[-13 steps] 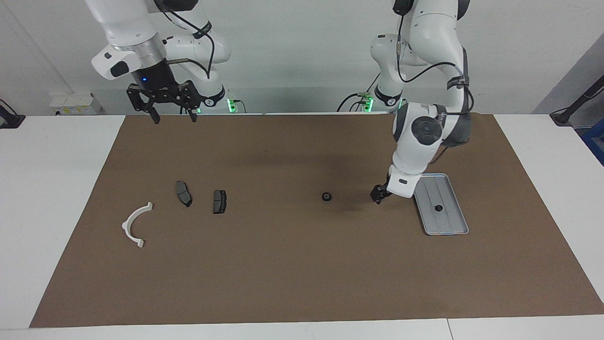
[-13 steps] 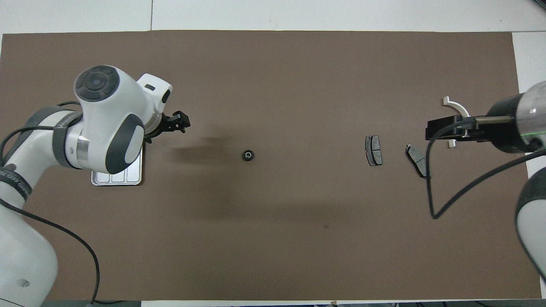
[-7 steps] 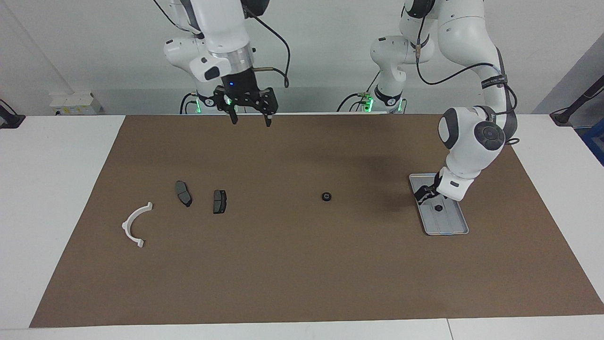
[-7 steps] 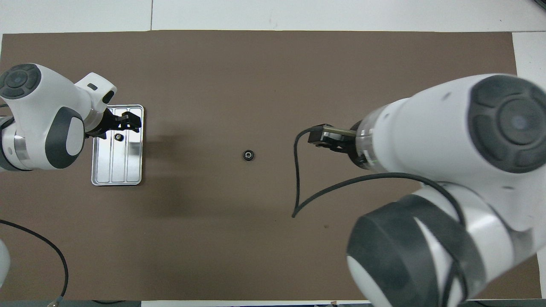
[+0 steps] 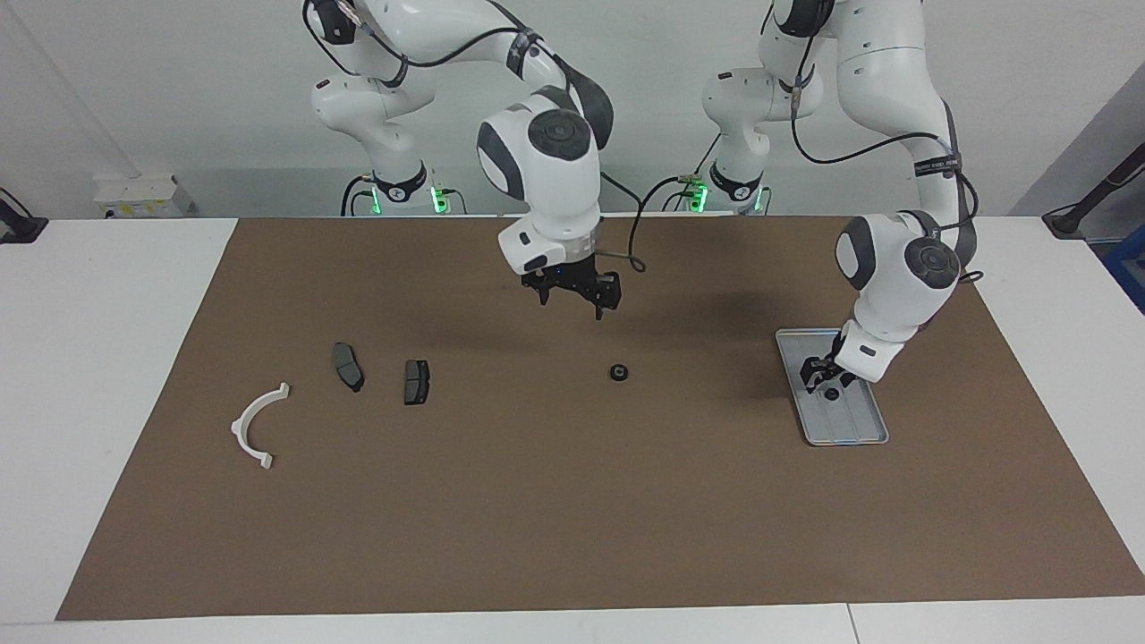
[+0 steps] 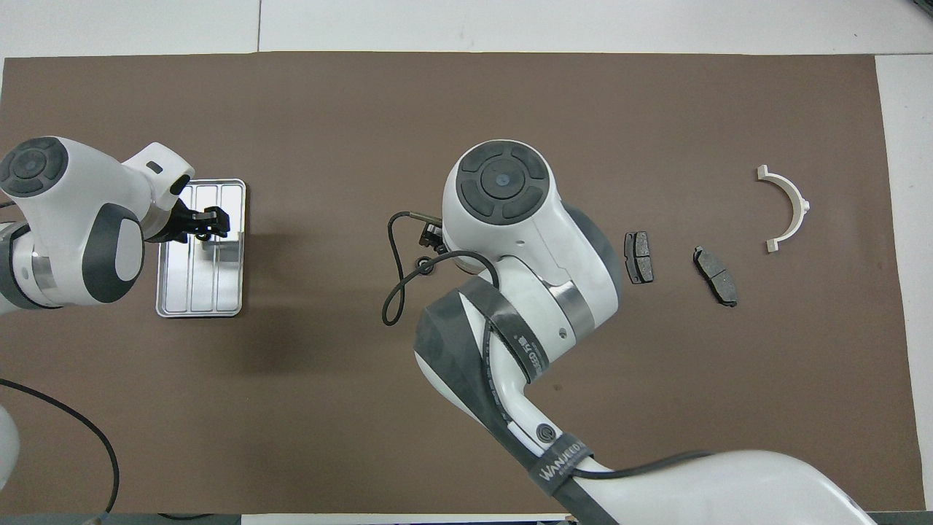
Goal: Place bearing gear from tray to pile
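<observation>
A small black bearing gear (image 5: 831, 393) lies in the silver tray (image 5: 850, 438) at the left arm's end of the table. My left gripper (image 5: 827, 377) is low over that gear with its fingers apart; in the overhead view the left gripper (image 6: 208, 223) covers it. A second black gear (image 5: 617, 372) lies on the brown mat mid-table. My right gripper (image 5: 572, 302) hangs open and empty above the mat close to this gear. The pile is a white bracket (image 5: 255, 425) and two dark pads (image 5: 348, 366) (image 5: 417, 381) at the right arm's end.
The brown mat (image 5: 572, 519) covers most of the white table. In the overhead view the right arm's body hides the mid-table area, and the tray (image 6: 197, 310), pads (image 6: 638, 257) (image 6: 715, 275) and bracket (image 6: 791, 208) show around it.
My right arm has swung from its own end of the table to mid-table and come down near the loose gear. My left gripper has moved from the mat onto the tray and lowered over the gear there.
</observation>
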